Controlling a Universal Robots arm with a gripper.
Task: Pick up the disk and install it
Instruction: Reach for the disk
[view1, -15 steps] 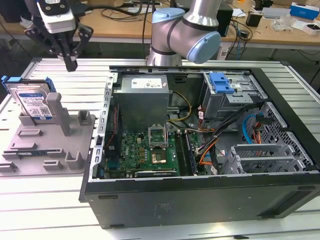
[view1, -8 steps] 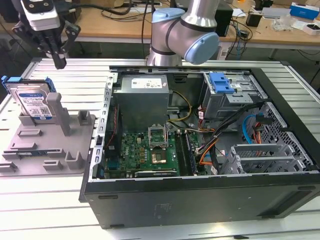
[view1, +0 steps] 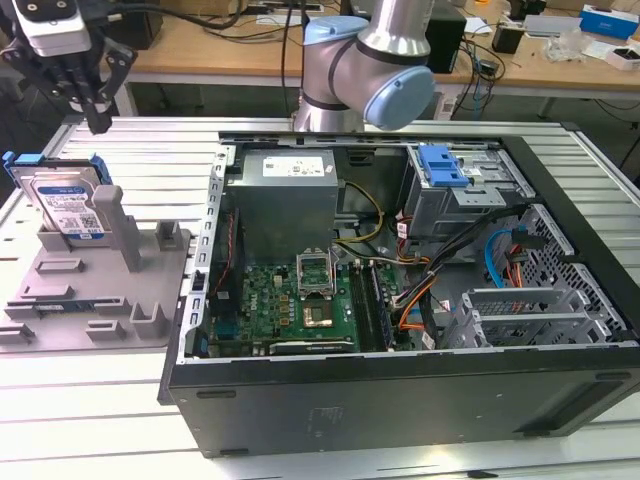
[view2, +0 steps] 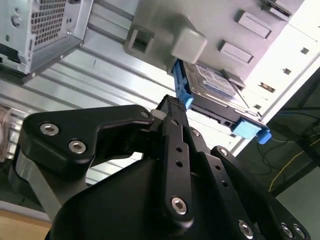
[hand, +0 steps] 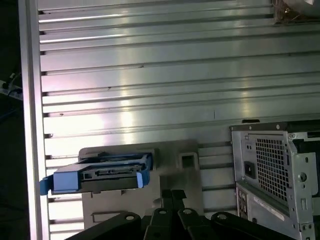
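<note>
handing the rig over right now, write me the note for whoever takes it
End effector: shut, holding nothing, hanging above the disk and apart from it.
Disk: standing on edge in the grey holder, at the exterior view's left of the open computer case.
Done: nothing yet. The disk is not gripped and is not in the case.
Left: both the pick-up and the install.
</note>
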